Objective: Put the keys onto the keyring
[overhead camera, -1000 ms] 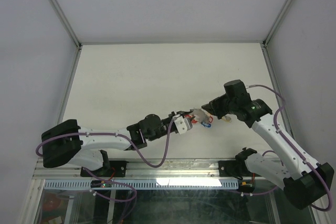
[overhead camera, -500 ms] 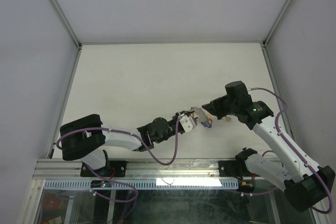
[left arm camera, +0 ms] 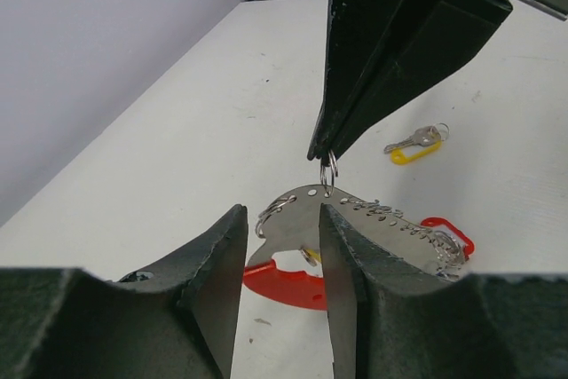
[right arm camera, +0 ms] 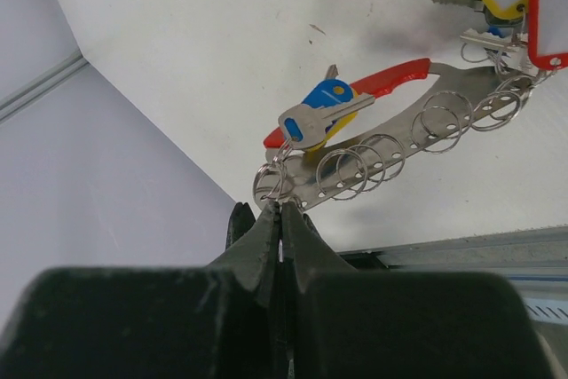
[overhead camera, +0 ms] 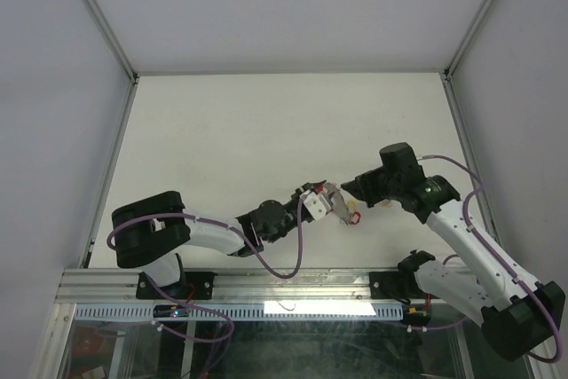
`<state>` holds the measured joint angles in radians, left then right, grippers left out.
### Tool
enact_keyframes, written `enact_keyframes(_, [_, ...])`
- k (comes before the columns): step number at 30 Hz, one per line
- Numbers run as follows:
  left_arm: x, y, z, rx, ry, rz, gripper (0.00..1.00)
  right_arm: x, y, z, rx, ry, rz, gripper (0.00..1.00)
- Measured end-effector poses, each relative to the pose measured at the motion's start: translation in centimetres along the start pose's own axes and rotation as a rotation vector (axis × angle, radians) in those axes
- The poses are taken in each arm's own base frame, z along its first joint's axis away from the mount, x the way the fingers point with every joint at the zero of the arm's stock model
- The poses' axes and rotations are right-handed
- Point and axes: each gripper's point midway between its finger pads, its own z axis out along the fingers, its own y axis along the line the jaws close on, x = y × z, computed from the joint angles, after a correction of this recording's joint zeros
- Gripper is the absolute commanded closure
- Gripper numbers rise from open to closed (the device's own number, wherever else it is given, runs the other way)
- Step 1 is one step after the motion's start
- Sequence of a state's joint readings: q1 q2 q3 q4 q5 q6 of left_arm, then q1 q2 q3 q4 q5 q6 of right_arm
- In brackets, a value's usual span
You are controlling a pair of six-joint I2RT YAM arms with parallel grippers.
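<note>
The keyring is a perforated grey bar with several small wire rings and a red arc. It hangs above the table. My right gripper is shut on the small ring at the bar's end, and it comes down from above in the left wrist view. My left gripper is open; the bar's end lies between its fingers, clear of the left finger. A blue and yellow tagged key hangs on the keyring. A red tag sits at its far end. Both grippers meet at the keyring.
A loose key with a yellow tag lies on the white table, just right of the keyring and below the right arm. Frame posts and grey walls border the table at left, right and back.
My left gripper's jaws have spread apart and released the bar. The left arm's elbow has swung right. The keyring has sunk a little, still hanging from the right gripper.
</note>
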<state>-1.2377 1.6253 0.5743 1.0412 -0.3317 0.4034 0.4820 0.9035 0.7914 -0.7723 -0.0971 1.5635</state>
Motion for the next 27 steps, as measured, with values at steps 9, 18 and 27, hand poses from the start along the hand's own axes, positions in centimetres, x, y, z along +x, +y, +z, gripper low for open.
enact_keyframes(9, [-0.3,-1.1,0.1,0.059,-0.022,0.004,0.69,0.2,0.3,0.0,-0.012,0.014,0.009,1.00])
enact_keyframes(18, [-0.3,-1.6,0.1,0.090,-0.026,0.002,0.72,0.3,-0.2,0.2,-0.005,0.021,0.023,1.00])
enact_keyframes(27, [1.8,-0.7,0.1,0.023,0.037,0.052,0.62,0.3,-0.6,0.3,-0.001,0.023,0.028,1.00])
